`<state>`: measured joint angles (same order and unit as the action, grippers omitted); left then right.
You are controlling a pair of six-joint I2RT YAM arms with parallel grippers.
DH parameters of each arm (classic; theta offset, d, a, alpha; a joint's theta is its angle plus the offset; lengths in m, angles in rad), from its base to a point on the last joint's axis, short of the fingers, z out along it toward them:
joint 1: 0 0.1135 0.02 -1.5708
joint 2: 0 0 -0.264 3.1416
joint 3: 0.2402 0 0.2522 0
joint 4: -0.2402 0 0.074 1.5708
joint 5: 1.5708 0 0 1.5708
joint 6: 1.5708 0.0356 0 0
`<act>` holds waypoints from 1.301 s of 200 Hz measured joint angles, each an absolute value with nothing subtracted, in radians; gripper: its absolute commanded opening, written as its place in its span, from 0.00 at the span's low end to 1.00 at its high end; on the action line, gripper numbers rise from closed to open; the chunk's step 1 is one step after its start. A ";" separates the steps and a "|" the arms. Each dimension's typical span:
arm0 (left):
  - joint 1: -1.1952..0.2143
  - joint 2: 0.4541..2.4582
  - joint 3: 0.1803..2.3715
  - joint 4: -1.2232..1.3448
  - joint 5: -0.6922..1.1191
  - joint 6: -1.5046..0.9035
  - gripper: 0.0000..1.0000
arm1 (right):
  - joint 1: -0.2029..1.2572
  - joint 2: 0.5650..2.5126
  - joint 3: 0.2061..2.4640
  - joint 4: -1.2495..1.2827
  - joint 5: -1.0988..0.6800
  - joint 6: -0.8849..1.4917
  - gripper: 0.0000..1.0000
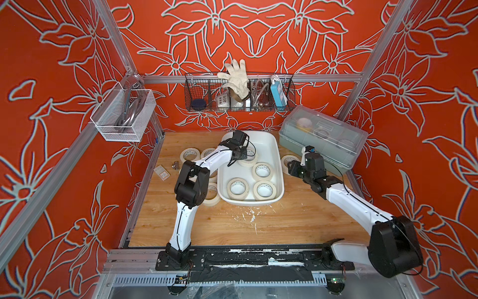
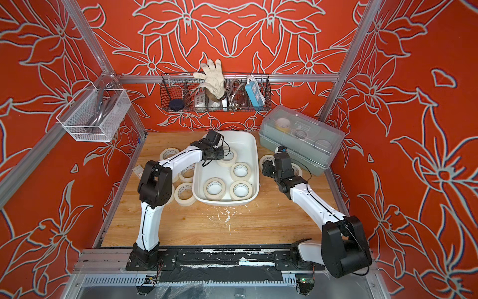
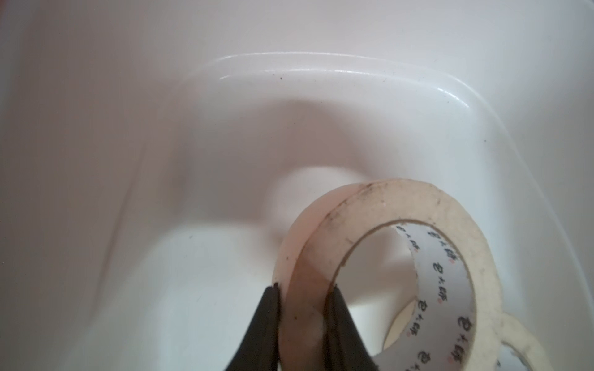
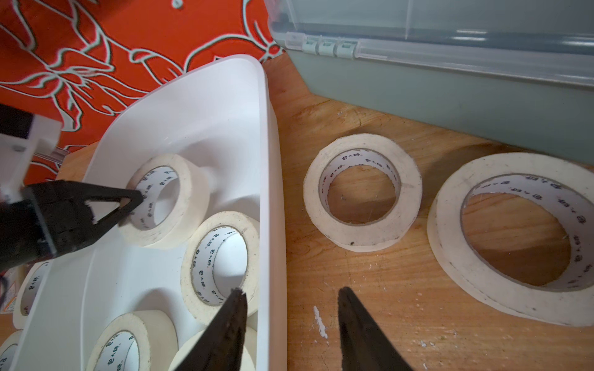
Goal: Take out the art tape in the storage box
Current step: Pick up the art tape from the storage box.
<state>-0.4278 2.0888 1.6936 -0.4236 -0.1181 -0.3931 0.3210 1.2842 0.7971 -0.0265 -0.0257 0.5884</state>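
A: Left hand (image 3: 305, 290) state?
B: Pinching the wall of one art tape roll (image 3: 385, 244). One finger (image 3: 268, 324) is on the outer face, the other on the core side. Nothing else in the grip.
A: Where's that roll?
B: Inside the storage box (image 1: 269, 141), near the middle, a bit toward 12 o'clock in both top views. It's tilted, not flat. Can't tell if its low edge touches the box floor. The left hand reaches it from 9 o'clock, over the box wall.
A: Rest of the tape?
B: Three loose rolls (image 1: 262, 171) on the box floor, at 4 to 7 o'clock of the pinched one, apart from the hand. Outside, bench rolls (image 2: 184, 194) lie at the box's 9 o'clock, partly under the left arm. Two further rolls (image 4: 363, 192) lie at its 3 o'clock.
A: Right hand (image 4: 291, 290)?
B: Spread, nothing between the fingers. It hovers over the bench (image 1: 258, 227) just outside the box wall at 3 o'clock. The two rolls there are near it, untouched. The grey-green lidded box (image 1: 323, 137) sits at 1 to 2 o'clock of the storage box.
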 measured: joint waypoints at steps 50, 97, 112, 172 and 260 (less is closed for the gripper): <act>-0.435 1.872 1.470 -0.359 -0.134 -0.356 0.09 | 0.348 1.284 0.846 -0.073 -0.051 0.589 0.50; -0.464 1.675 1.214 -0.286 -0.157 -0.341 0.09 | 0.435 1.329 0.972 -0.132 -0.084 0.595 0.49; -0.480 1.617 1.152 -0.263 -0.163 -0.337 0.09 | 0.477 1.361 1.020 -0.159 -0.088 0.594 0.49; -0.529 1.540 1.080 -0.138 -0.190 -0.298 0.08 | 0.616 1.451 1.190 -0.260 -0.086 0.577 0.52; -0.545 1.533 1.043 -0.067 -0.201 -0.285 0.08 | 0.744 1.626 1.321 -0.374 0.041 0.492 0.64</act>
<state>-0.5449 1.5326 1.0428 -0.0669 -0.2012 -0.2852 0.7444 1.6264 1.3209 -0.3744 0.0410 0.4923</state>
